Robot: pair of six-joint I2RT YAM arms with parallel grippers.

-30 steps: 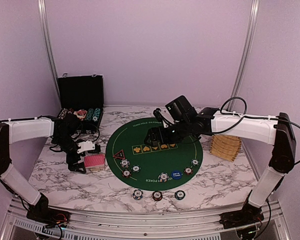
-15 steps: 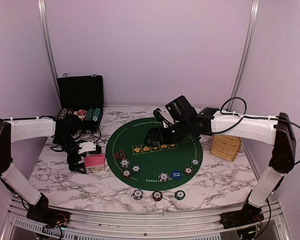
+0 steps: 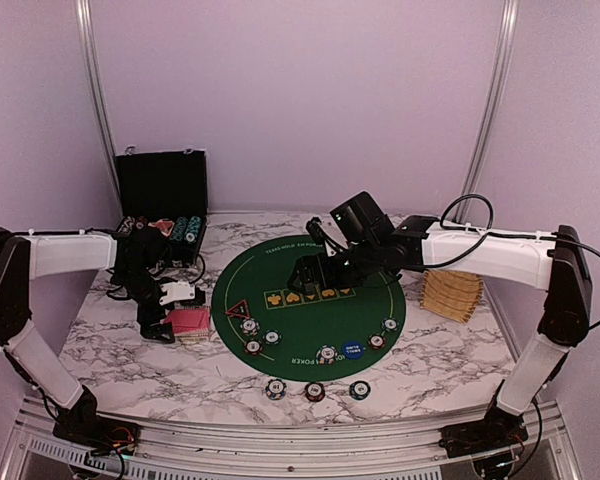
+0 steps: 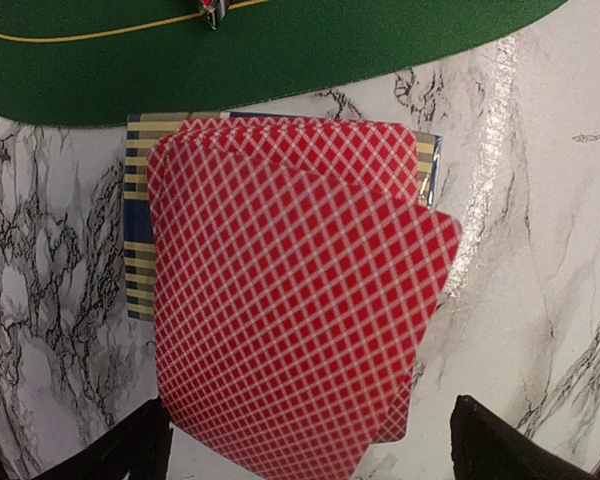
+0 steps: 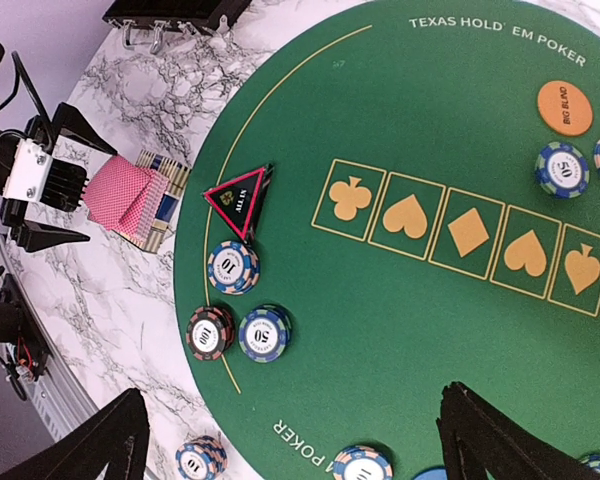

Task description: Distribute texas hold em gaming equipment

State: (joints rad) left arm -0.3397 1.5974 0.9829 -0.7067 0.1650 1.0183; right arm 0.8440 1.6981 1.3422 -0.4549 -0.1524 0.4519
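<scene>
Well, the round green felt mat [image 3: 380, 305] lies flat on the marble table [image 3: 130, 360], printed with five gold suit boxes. Just off its left edge the red-backed playing cards [image 4: 290, 290] sit loosely fanned, lattice backs up. My left gripper [image 4: 308, 402] hangs over them, jaws wide, gripping nothing. My right gripper [image 5: 290, 392] spreads wide above the mat, empty. Stripe-edged poker chips [image 5: 232, 266] dot the mat's near rim. An orange button disc [image 5: 565, 105] and a blue button disc [image 3: 352, 349] rest on the felt. The red-rimmed black triangle [image 5: 240, 198] lies at the mat's left edge.

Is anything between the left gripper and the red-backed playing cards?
Nothing visible. The open left gripper hangs right over the fanned red-backed playing cards, which lie uncovered on a blue-and-tan striped box.
</scene>
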